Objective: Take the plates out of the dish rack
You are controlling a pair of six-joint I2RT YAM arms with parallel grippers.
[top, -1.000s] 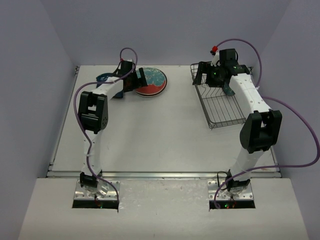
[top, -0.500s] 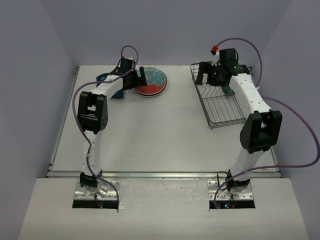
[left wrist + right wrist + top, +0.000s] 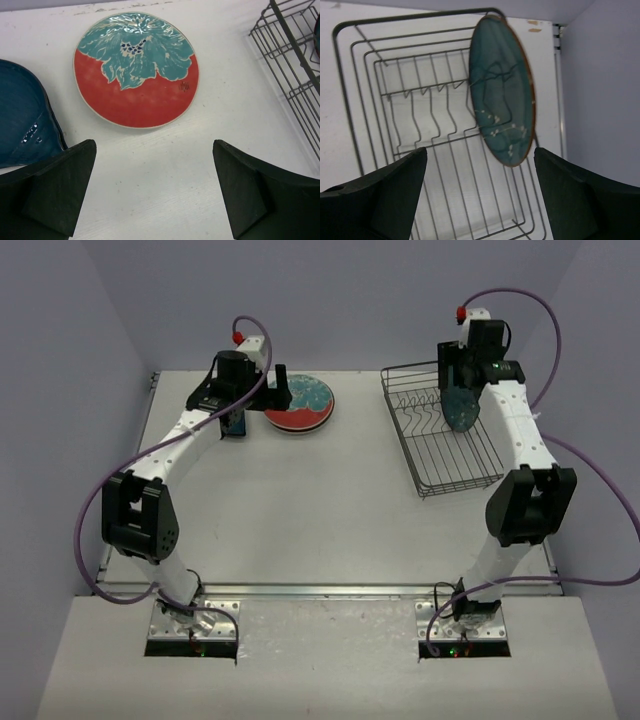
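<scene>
A teal-green plate (image 3: 502,90) with an orange rim stands on edge at the right side of the wire dish rack (image 3: 350,100), leaning in its slots. In the top view this plate (image 3: 462,408) sits just below my right gripper (image 3: 452,375). My right gripper (image 3: 480,192) hangs open above the rack, and the plate lies ahead of its fingers, not between them. The red-orange plate (image 3: 136,70) with a light-blue face lies flat on the table beside a dark blue plate (image 3: 20,120). My left gripper (image 3: 155,192) is open over bare table just short of both plates.
The dish rack (image 3: 440,430) stands at the back right of the table, near the right wall, and its corner (image 3: 295,75) shows at the right of the left wrist view. The red-orange plate (image 3: 300,405) lies at the back centre-left. A wall rises behind the table.
Both arms have risen. The left arm has pulled back from the plates on the table. The right gripper has moved right above the rack, uncovering the teal plate standing there.
</scene>
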